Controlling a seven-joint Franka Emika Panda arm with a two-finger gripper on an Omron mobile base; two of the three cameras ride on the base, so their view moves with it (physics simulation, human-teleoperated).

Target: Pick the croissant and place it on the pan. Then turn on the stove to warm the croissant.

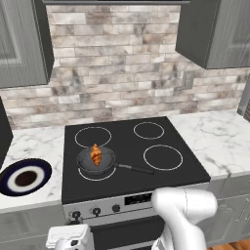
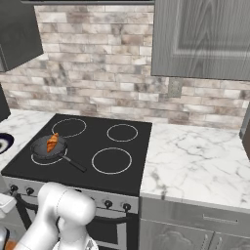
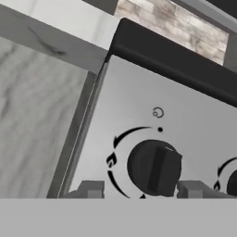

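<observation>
The golden croissant lies in the small dark pan, which rests on the front left burner of the black stove. The pan's thin handle points right. My gripper is low at the stove's silver front panel, at its left end. Its two fingertips stand on either side of a black knob. The right tip is at the knob's edge and the left tip is a little apart from it. The jaws are parted.
A dark blue plate with a white ring sits on the marble counter left of the stove. More black knobs run along the panel. Marble counter extends to the right, with grey cabinets overhead.
</observation>
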